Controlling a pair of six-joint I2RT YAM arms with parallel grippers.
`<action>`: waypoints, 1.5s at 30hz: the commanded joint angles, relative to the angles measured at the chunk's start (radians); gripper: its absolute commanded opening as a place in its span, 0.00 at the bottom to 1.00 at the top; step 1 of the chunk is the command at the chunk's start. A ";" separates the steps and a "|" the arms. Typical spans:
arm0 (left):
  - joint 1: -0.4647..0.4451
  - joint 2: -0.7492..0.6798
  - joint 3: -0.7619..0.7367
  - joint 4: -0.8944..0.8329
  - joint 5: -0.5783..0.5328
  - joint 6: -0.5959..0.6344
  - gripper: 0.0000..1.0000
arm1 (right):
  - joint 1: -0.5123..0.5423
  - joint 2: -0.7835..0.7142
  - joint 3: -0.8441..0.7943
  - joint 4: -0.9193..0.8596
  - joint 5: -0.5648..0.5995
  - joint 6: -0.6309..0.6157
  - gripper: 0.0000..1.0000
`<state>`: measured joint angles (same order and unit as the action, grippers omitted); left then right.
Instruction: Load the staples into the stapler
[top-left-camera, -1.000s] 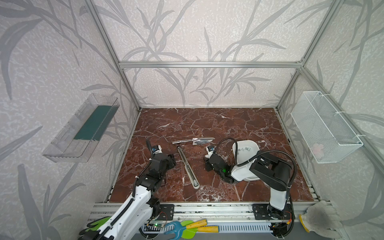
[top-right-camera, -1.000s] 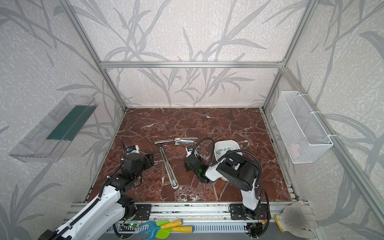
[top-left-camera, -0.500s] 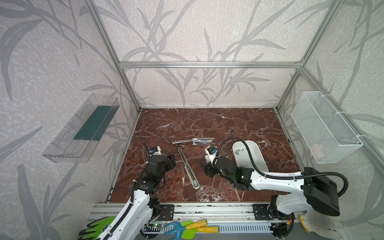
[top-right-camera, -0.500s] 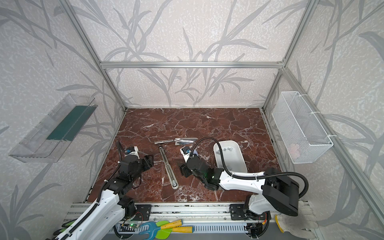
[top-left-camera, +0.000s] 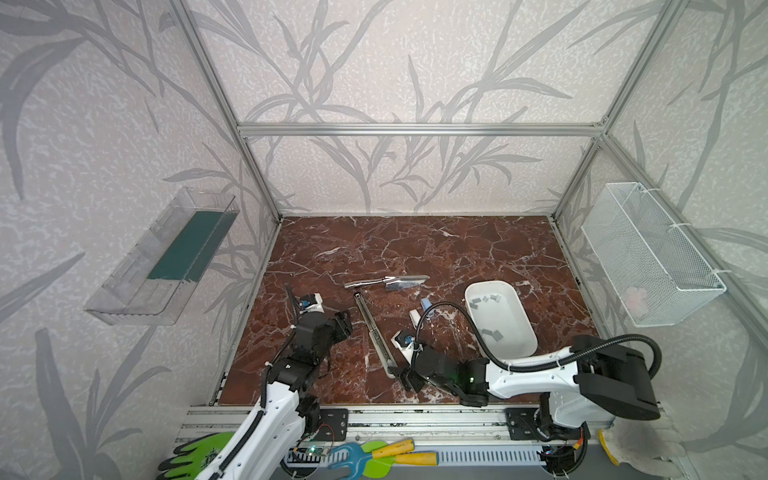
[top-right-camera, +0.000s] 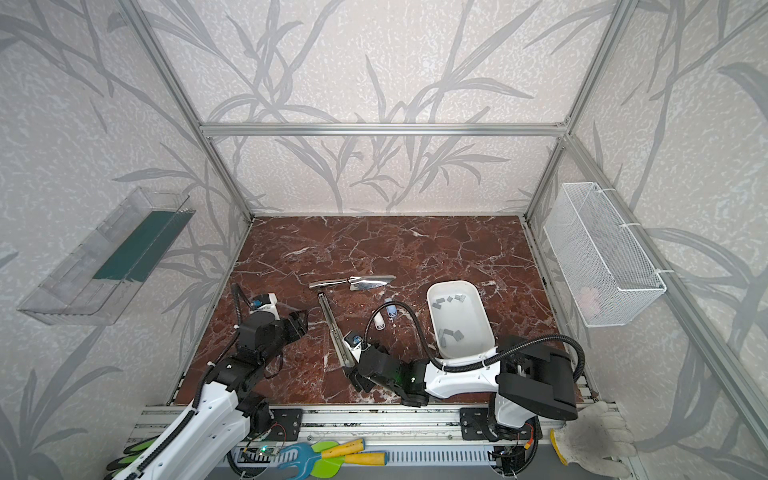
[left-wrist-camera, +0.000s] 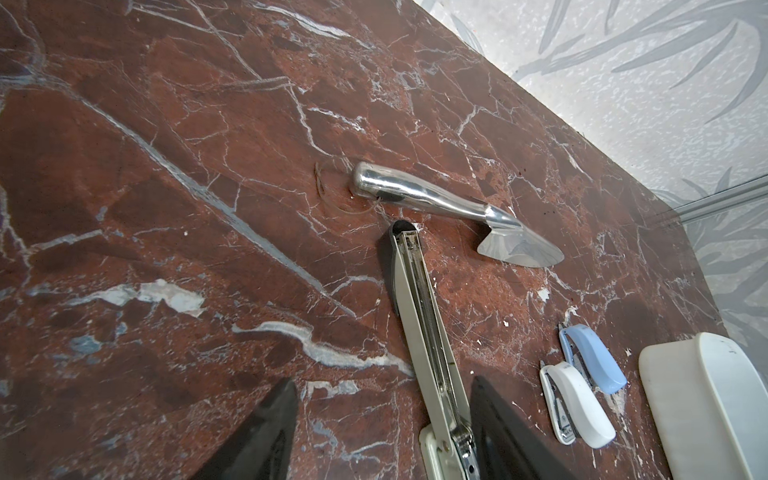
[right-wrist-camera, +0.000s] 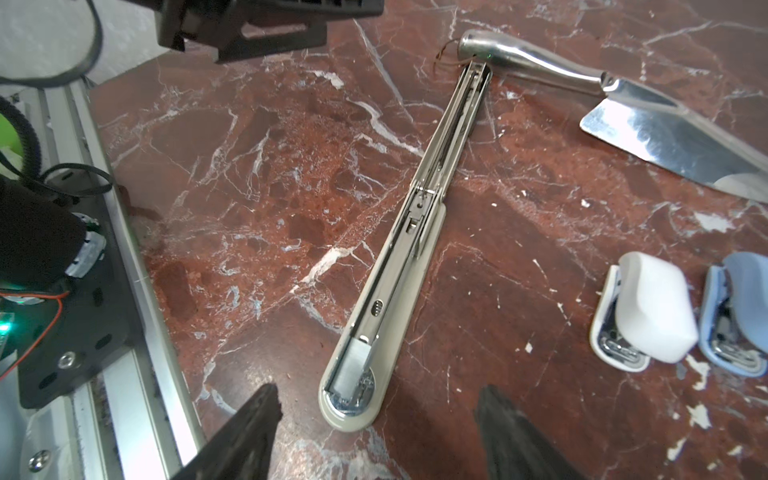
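Red marble tabletop (top-left-camera: 415, 249) sits inside leaf-patterned walls (top-left-camera: 395, 174). The long stapler (top-left-camera: 371, 328) lies opened flat, its length running from the front rail toward the back. The right gripper (right-wrist-camera: 378, 390), jaws apart and empty, hovers at its near end, over what looks like a staple strip (right-wrist-camera: 352, 363) in the channel. More staples (top-left-camera: 492, 297) lie in the white tray (top-left-camera: 500, 318). The left gripper (left-wrist-camera: 384, 380), jaws apart, is beside the stapler's middle.

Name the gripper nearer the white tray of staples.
Right. The right gripper is left of the white tray, at the long stapler's near end; the left gripper is left of that stapler.
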<state>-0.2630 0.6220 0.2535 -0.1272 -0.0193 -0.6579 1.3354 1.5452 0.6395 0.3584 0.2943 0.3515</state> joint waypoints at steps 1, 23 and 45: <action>0.005 -0.009 -0.012 0.011 0.001 -0.007 0.67 | 0.004 0.038 0.041 0.045 -0.011 0.023 0.74; 0.005 0.002 -0.020 0.048 0.034 -0.017 0.68 | 0.000 0.271 0.134 0.117 0.059 0.030 0.39; -0.002 0.256 -0.037 0.322 0.239 -0.045 0.88 | -0.012 0.167 -0.015 0.113 0.225 0.151 0.12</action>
<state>-0.2634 0.8635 0.2268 0.1440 0.2127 -0.6838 1.3270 1.7378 0.6395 0.4808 0.4603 0.4625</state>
